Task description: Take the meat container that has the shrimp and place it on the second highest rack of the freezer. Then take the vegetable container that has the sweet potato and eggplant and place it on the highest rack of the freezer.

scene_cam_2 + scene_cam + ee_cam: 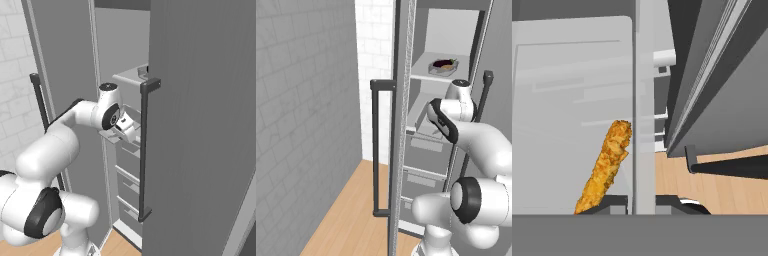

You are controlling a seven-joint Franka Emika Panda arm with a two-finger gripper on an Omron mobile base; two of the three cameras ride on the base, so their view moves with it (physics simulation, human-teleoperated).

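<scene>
The meat container (pixel 567 100) is a shallow light-grey tray, and the orange shrimp (pixel 607 167) lies in it near one raised rim. My gripper (pixel 643 202) is shut on that rim, with a dark fingertip on either side of it. In the right base view my gripper (pixel 130 130) reaches into the open freezer (pixel 120 50) at the level of a middle shelf. The vegetable container (pixel 443 66), holding the dark purple eggplant and the sweet potato, sits on the upper shelf (pixel 426 76) inside the freezer (pixel 456 30).
The open freezer door's edge (pixel 398 125) and its dark bar handle (pixel 376 150) stand left of my arm. A second grey door with a vertical handle (pixel 145 150) is close on the right. Grey drawers (pixel 426 150) sit below the shelves. A tiled wall (pixel 306 125) rises above the wooden floor (pixel 351 215).
</scene>
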